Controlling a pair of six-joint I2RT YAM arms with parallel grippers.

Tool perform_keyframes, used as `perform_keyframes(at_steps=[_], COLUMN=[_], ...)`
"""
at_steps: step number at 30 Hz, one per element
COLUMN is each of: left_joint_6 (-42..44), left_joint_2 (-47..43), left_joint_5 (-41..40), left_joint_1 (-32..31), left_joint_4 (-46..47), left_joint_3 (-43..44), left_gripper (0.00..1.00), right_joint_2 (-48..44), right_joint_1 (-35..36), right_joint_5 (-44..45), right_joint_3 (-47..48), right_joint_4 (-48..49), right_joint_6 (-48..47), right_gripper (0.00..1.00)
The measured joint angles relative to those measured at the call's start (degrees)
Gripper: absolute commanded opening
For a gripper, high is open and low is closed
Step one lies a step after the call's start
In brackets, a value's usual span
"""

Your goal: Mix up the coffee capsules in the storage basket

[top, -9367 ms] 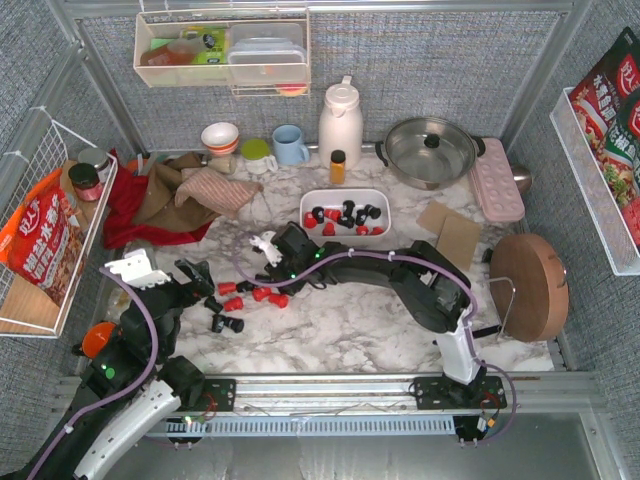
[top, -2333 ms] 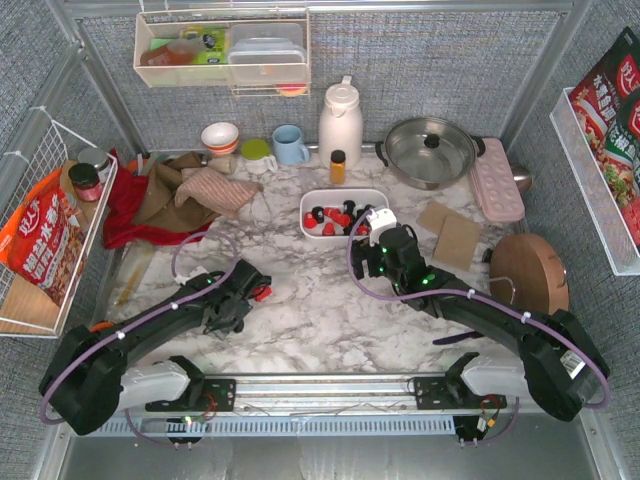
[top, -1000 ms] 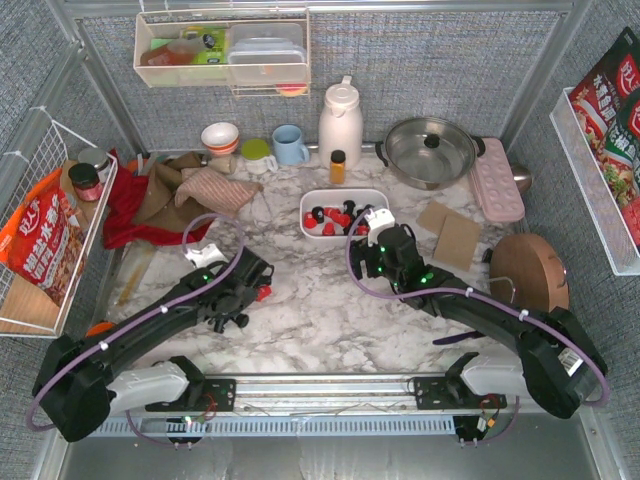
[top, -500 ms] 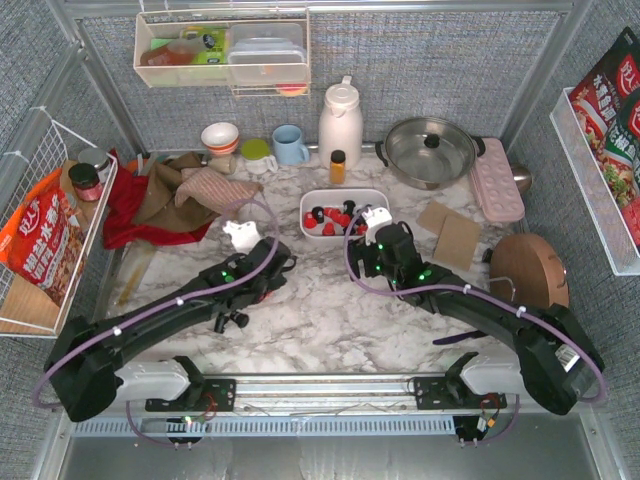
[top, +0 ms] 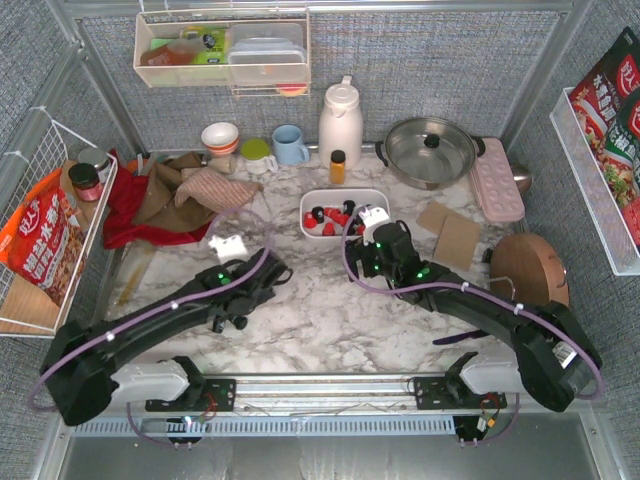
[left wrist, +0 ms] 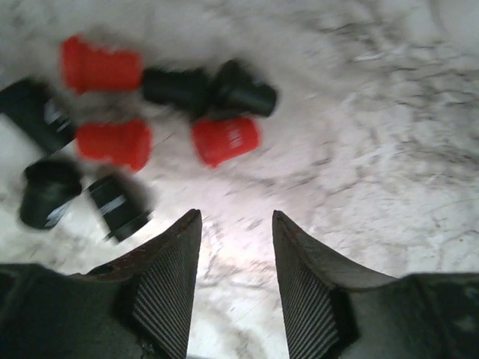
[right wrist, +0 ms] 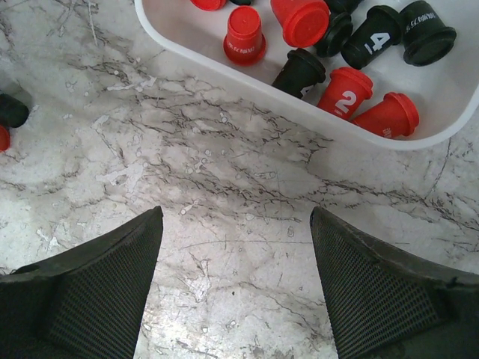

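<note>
The left gripper (left wrist: 236, 224) has drawn back slightly over loose capsules (left wrist: 224, 140) on the desk (left wrist: 359, 149), jaws narrow and empty. The right gripper (right wrist: 236, 217) stays wide-jawed and empty beside the basket (right wrist: 198, 37).

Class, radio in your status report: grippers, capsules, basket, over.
Left gripper open, empty, near loose capsules. Right gripper open, empty, beside storage basket. Reds and blacks mixed inside it.

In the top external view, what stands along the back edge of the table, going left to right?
From the left: bowl → green cup → blue mug → white jug → lidded pot → pink tray.
</note>
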Motion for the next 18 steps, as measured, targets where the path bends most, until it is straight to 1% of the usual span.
perform_keyframes(at_steps=[3, 7, 13, 18], left_joint_6=[-7.7, -16.1, -24.4, -28.7], left_joint_2=[-6.5, -15.8, -25.7, -27.7], left_joint_5=[0.5, 1.0, 0.4, -0.2], left_joint_1=[0.0, 0.0, 1.2, 3.7], left_joint_4=[-7.3, -12.9, -15.3, -15.7], left_joint_3=[-3.6, -8.5, -16.3, -18.4], left_gripper=[0.55, 0.55, 0.50, 0.50], right_joint_2=[0.5, 0.7, 0.5, 0.5], right_joint_1=[0.0, 0.0, 0.0, 0.1], right_joint_5=[0.0, -0.4, -1.1, -1.4], right_joint_3=[0.1, 0.1, 0.1, 0.1], right_joint_4=[-0.4, -0.4, -0.4, -0.4], right_joint_6=[0.0, 0.2, 0.5, 0.9], right_gripper=[0.84, 0.84, 0.84, 0.84])
